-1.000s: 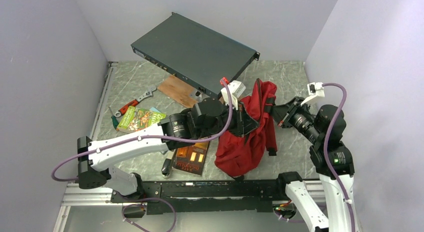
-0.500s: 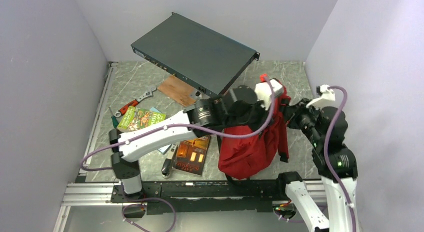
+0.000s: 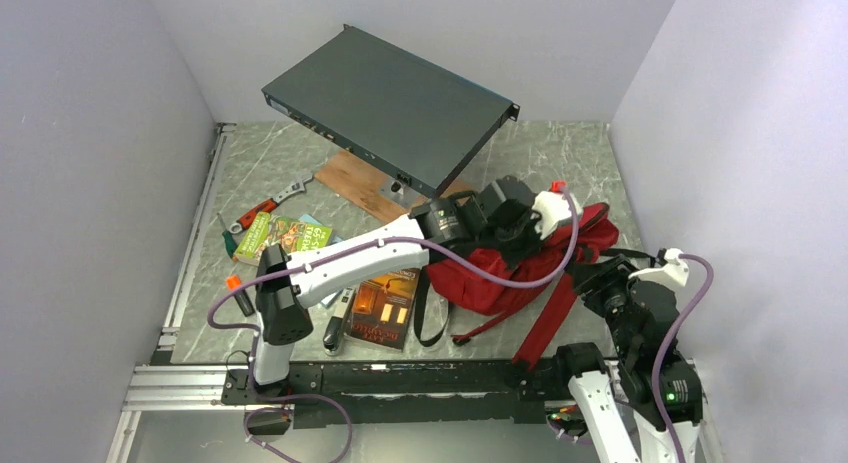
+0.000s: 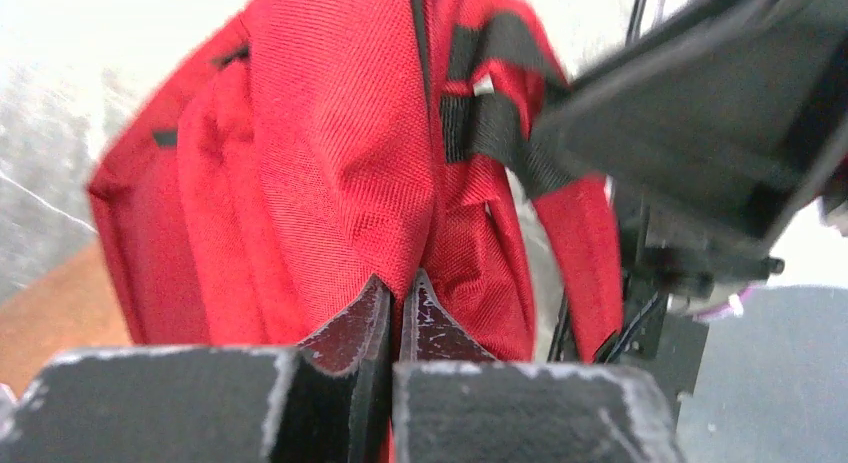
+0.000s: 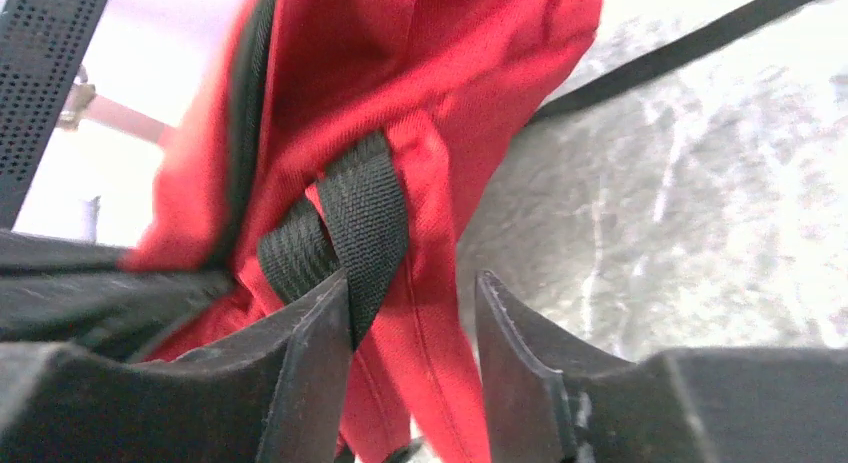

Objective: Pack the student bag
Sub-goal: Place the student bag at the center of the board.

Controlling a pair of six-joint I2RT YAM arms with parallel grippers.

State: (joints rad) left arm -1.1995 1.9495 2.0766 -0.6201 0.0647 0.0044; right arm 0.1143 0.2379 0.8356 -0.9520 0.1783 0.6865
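Note:
The student bag (image 3: 500, 273), a red backpack, lies slumped on the table at the right, with its red straps (image 3: 545, 323) trailing toward the near edge. My left gripper (image 3: 522, 245) reaches across onto the bag's top. In the left wrist view the gripper (image 4: 397, 285) is shut on a fold of the bag's red fabric (image 4: 330, 133). My right gripper (image 3: 592, 275) is at the bag's right side. In the right wrist view the gripper (image 5: 412, 288) is open, with a red strap (image 5: 430, 323) and black webbing (image 5: 355, 223) between its jaws.
A flat dark grey metal box (image 3: 390, 108) is propped at the back over a brown board (image 3: 350, 178). Left of the bag lie a dark book (image 3: 382, 305), a green book (image 3: 280, 235), a red-handled tool (image 3: 262, 209) and an orange-capped marker (image 3: 238, 293). Walls stand close on both sides.
The bag has gone from hanging upright to lying low and further right. My left arm has stretched right with it. My right arm has pulled back toward the near right corner.

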